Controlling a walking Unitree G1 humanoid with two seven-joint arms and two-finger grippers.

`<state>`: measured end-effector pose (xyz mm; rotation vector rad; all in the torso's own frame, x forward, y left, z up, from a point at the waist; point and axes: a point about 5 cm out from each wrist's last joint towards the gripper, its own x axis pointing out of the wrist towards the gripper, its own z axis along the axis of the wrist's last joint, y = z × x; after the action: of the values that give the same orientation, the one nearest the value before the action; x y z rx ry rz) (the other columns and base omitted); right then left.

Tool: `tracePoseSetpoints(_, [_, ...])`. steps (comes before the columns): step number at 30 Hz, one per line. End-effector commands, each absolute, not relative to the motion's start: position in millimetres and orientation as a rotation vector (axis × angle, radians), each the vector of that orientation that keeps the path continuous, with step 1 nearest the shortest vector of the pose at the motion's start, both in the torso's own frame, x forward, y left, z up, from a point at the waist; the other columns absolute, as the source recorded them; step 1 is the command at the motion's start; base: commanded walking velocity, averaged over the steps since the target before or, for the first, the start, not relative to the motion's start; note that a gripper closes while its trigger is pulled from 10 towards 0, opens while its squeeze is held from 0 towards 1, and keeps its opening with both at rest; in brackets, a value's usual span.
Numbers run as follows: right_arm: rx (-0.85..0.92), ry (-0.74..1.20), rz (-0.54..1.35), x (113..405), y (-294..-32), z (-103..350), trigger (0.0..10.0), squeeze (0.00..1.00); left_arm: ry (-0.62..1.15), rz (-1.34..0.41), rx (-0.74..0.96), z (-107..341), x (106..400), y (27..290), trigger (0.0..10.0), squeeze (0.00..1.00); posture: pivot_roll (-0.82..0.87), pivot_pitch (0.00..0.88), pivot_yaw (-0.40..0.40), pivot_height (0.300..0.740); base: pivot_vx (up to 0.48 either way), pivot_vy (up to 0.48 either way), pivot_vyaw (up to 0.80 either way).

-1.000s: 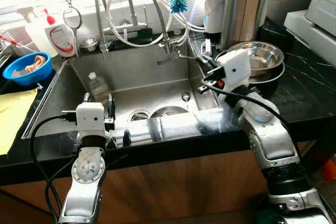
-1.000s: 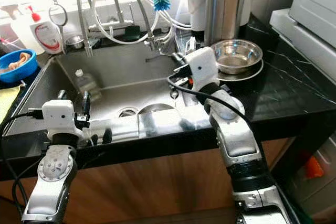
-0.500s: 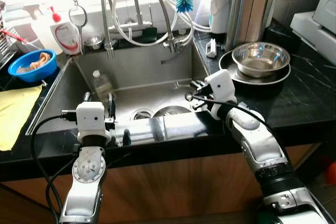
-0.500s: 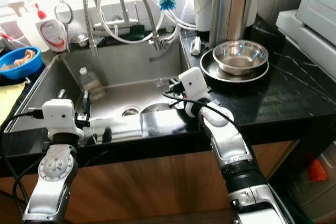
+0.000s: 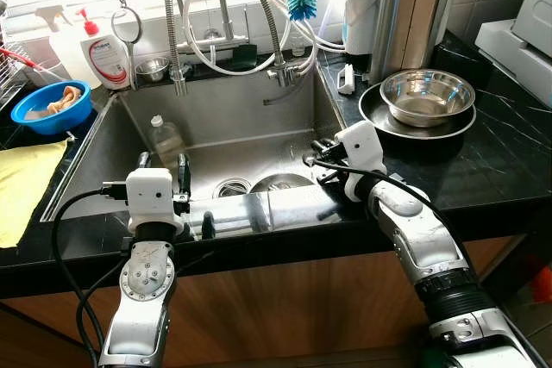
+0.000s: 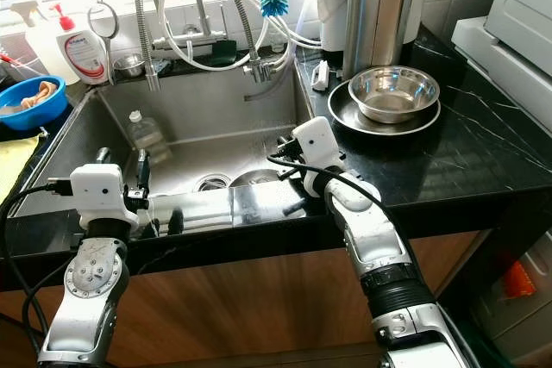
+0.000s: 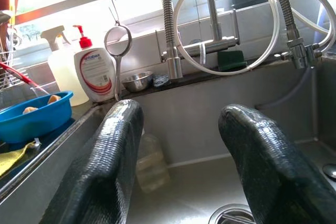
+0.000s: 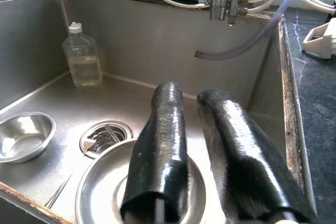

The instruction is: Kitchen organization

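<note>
- Right gripper (image 8: 205, 182) has come off the black stone counter (image 5: 509, 161) since a second ago, when it hovered by the stacked steel dishes at the sink's 3 o'clock; now it is over the basin's right front corner, dipped a little lower than half a second ago.
- Its two black fingers (image 8: 163, 145) stand narrow, nearly parallel with a slim gap, nothing between them.
- Directly below those fingers lies a wide shallow stainless plate (image 8: 100, 192) on the floor of the steel sink (image 5: 155, 127); touching or just above, cannot tell.
- A small round steel bowl (image 8: 21, 135) sits at the plate's 9 o'clock, the round drain strainer (image 8: 105, 135) between them and a little further back.
- A clear plastic bottle with white cap (image 5: 166, 137) stands against the back-left wall of the basin, at 10 o'clock from the drain.
- Left gripper (image 7: 184, 156) unchanged: perched over the front rim at 7 o'clock, fingers spread wide, empty.
- Steel mixing bowl nested in a dark-rimmed plate (image 5: 424, 99) stays on the counter beside the tall steel canister (image 5: 414, 6).
- From the head views, the front rim and the right wrist hide most of the sink plate; the small bowl is not to be made out there.
- Blue plastic bowl (image 5: 47, 108) at far left; its contents are too small to tell.
</note>
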<state>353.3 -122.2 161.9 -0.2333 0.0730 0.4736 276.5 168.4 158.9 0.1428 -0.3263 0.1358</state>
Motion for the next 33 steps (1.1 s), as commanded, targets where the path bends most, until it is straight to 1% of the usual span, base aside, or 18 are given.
tracePoseSetpoints(1, [-0.236,0.068,0.474,355.1,-119.3,164.3,10.0,0.89,-0.308,0.155,0.159,155.2,276.6,171.8,10.0,0.0,-0.19,0.0,0.11,0.74,0.0,0.0,0.0])
tracePoseSetpoints(2, [-0.237,0.057,0.461,355.6,-120.3,166.1,10.0,0.41,-0.308,0.154,0.159,155.2,276.5,171.7,10.0,0.0,-0.19,0.0,0.11,0.74,0.0,0.0,0.0])
tracePoseSetpoints(3, [-0.24,0.051,0.453,356.0,-120.9,167.3,10.0,0.0,-0.308,0.154,0.159,155.3,276.7,171.8,10.0,0.0,-0.19,0.0,0.113,0.74,0.0,0.0,0.0])
tracePoseSetpoints(6, [-0.221,0.005,0.433,356.6,-122.0,173.8,10.0,0.0,-0.309,0.151,0.158,155.4,277.1,171.3,10.0,0.0,-0.2,0.0,0.113,0.74,0.0,0.0,0.0])
tracePoseSetpoints(9, [-0.216,-0.082,0.394,355.1,-124.5,186.7,10.0,0.0,-0.313,0.147,0.158,156.4,278.1,170.5,10.0,0.0,-0.2,0.0,0.113,0.74,0.0,0.0,0.0])
tracePoseSetpoints(10, [-0.204,-0.167,0.345,352.8,-128.5,198.7,10.0,0.0,-0.315,0.146,0.158,156.8,278.9,170.6,10.0,0.0,-0.2,0.0,0.113,0.74,0.0,0.0,0.0])
tracePoseSetpoints(11, [-0.201,-0.196,0.328,351.7,-130.0,202.7,10.0,0.0,-0.315,0.147,0.158,157.0,279.0,170.7,10.0,0.0,-0.2,0.0,0.113,0.74,0.0,0.0,0.0])
tracePoseSetpoints(14, [-0.148,-0.368,0.241,337.4,-142.7,227.7,10.0,0.0,-0.323,0.143,0.163,158.2,280.7,171.9,10.0,0.0,-0.2,0.0,0.114,0.74,0.0,0.0,0.0])
tracePoseSetpoints(16, [-0.15,-0.392,0.23,333.3,-146.1,230.8,10.0,0.0,-0.327,0.137,0.168,158.8,281.5,172.3,10.0,0.0,-0.2,0.0,0.114,0.74,0.0,0.0,0.0])
tracePoseSetpoints(18, [-0.154,-0.444,0.178,322.2,-157.3,235.6,10.0,0.0,-0.342,0.114,0.198,161.2,284.2,173.6,10.0,0.0,-0.22,0.0,0.12,0.74,0.0,0.0,0.0])
tracePoseSetpoints(21, [-0.144,-0.47,0.13,309.8,-170.1,235.4,10.0,0.0,-0.359,0.087,0.221,164.5,287.0,173.1,10.0,0.0,-0.22,0.0,0.125,0.74,0.0,0.0,0.0])
tracePoseSetpoints(22, [-0.155,-0.471,0.095,302.0,-178.6,232.4,10.0,0.0,-0.363,0.08,0.225,166.0,288.6,173.1,10.0,0.0,-0.23,0.0,0.131,0.74,0.0,0.0,0.0])
tracePoseSetpoints(25, [-0.167,-0.441,0.058,295.6,-187.0,225.3,10.0,0.0,-0.357,0.052,0.218,165.3,290.5,171.1,10.0,0.0,-0.24,0.0,0.135,0.74,0.0,0.0,0.0])
tracePoseSetpoints(28, [-0.158,-0.425,0.037,292.9,-190.1,220.9,10.0,0.0,-0.35,0.014,0.217,163.2,290.7,166.7,10.0,0.0,-0.24,0.0,0.14,0.74,0.0,0.0,0.0])
tracePoseSetpoints(30, [-0.121,-0.405,0.006,290.5,-192.3,213.5,10.0,0.0,-0.337,0.009,0.176,160.0,289.5,163.7,10.0,0.0,-0.25,0.0,0.144,0.74,0.0,0.0,0.0])
tracePoseSetpoints(33, [-0.112,-0.38,-0.002,287.9,-189.5,205.7,10.0,0.0,-0.341,-0.001,0.147,159.6,289.1,161.5,10.0,0.0,-0.25,0.0,0.143,0.74,0.0,0.0,0.0])
